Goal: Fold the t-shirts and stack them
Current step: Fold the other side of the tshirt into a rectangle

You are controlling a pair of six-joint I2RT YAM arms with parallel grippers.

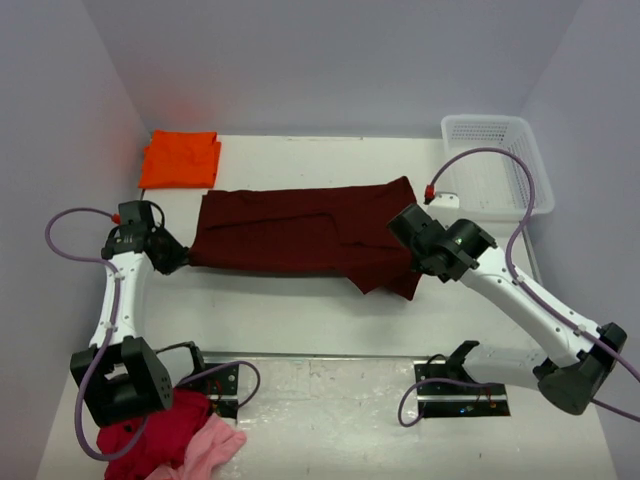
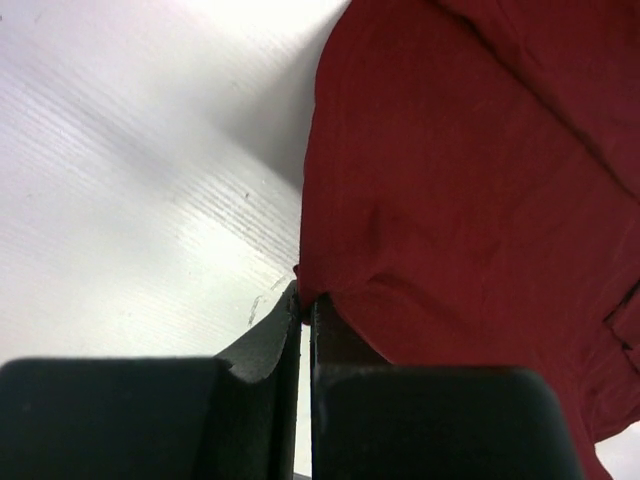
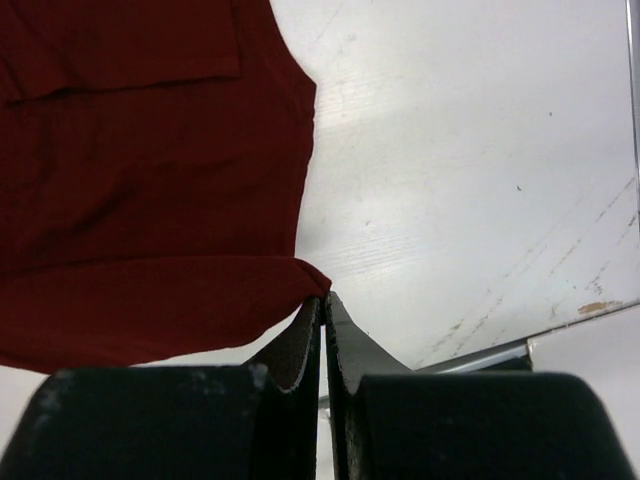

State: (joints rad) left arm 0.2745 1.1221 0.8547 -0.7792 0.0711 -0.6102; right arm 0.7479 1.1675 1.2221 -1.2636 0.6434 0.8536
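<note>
Top external view, maroon shirt (image 1: 300, 230) partly folded, near edge held up between both grippers, left gripper (image 2: 305, 303) clenched on its left edge, right gripper (image 3: 323, 298) pinching a corner at the opposite end, orange shirt (image 1: 180, 158) folded, well beyond the left gripper
</note>
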